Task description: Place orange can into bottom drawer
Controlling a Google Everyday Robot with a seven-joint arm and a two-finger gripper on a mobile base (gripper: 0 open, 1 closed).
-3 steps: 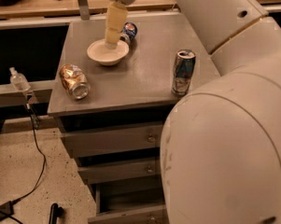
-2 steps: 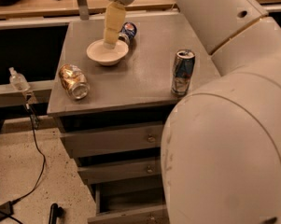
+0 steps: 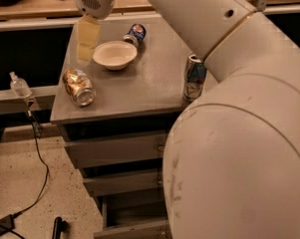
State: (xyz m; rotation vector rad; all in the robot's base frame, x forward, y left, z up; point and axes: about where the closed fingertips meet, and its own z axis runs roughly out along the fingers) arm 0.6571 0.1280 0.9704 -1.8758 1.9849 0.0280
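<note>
gripper: the gripper (image 3: 86, 54) hangs from the wrist at the top left of the shot, over the back-left part of the cabinet top (image 3: 139, 91). It's just left of the bowl, with the orange can in front of it.
gripper state: honestly can't tell from this angle whether it's open or closed. It's not holding anything that I can see.
orange can: the orange can (image 3: 78, 86) is lying on its side near the front-left corner of the cabinet top, silver end facing the camera. It's clear of the gripper and not touching the bowl.
bottom drawer: the bottom drawer (image 3: 134, 229) is the lowest one, right at the bottom edge of the frame. It looks pulled out, with a dark inside showing behind its front panel, and its right part is hidden by the arm.
other drawers: the top drawer (image 3: 114, 151) and middle drawer (image 3: 122, 181) both look closed.
bowl: the white bowl (image 3: 114, 54) sits upright towards the back of the top.
cola can: a dark blue cola can (image 3: 135, 34) lies on its side just behind the bowl.
tall can: a blue-and-silver can (image 3: 194, 77) stands upright near the right edge, close to the arm.
arm: the big white arm (image 3: 229, 133) fills the whole right side.
floor stuff: a clear bottle (image 3: 21, 87) is off to the left, and a black cable (image 3: 40, 173) trails over the speckled floor.
</note>
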